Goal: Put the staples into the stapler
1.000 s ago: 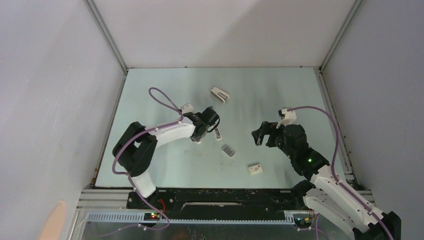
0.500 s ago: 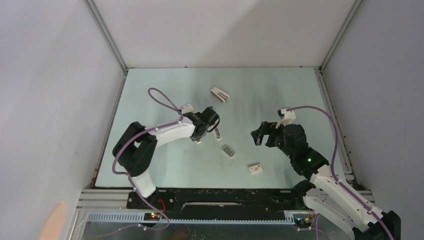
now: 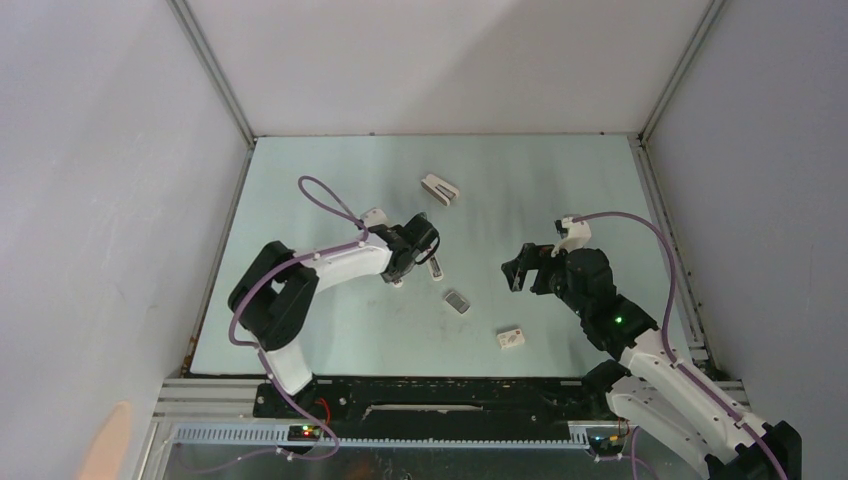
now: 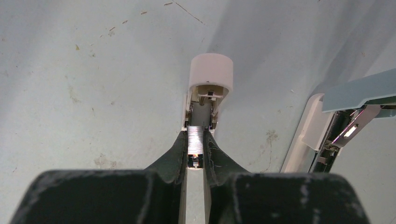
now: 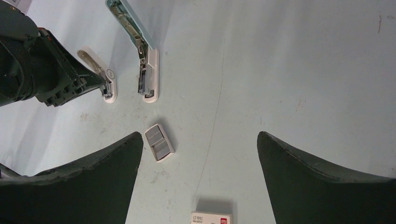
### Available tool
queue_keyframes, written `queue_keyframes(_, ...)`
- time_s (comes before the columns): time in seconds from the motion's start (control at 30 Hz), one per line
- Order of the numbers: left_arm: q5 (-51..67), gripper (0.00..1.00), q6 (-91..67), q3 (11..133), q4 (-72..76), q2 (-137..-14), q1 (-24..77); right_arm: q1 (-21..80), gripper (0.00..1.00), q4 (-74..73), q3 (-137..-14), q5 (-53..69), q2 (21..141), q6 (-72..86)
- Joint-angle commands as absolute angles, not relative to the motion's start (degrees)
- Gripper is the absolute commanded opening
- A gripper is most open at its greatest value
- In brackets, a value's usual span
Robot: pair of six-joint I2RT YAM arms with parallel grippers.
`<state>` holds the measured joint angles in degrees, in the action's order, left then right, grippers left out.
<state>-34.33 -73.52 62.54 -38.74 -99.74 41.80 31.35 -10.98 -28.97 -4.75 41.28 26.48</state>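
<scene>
Over the pale table [image 3: 330, 180], I see my right gripper [image 5: 199, 140] hovering right of centre, jaws spread wide on nothing. My left gripper [image 4: 196, 150] is pinched narrow on the staples [image 4: 196, 139], a ribbed metal strip held at the open channel of a slim white piece [image 4: 210, 70] with a rounded cap. The stapler [image 5: 138, 44] lies mid-table just right of that piece, its grey-green top hinged up off the white base. A white wedge stapler [image 3: 440, 189] sits farther back. A white box [image 3: 511, 339] and a small tray of two grey blocks [image 5: 159, 142] lie nearer.
</scene>
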Motion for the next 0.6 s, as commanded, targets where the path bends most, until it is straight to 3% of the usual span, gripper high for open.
queue_keyframes(0.0, -36.77, 0.13, -74.2, 62.8, -37.9, -100.58, 41.35, 31.33, 0.94, -8.44, -29.09, -4.69, 41.4, 26.1)
queue_keyframes(0.57, -37.53, 0.13, -75.06, 63.02, -38.79, -97.81, 41.35, 31.36, 0.94, -8.18, -29.09, -4.35, 42.22, 26.1)
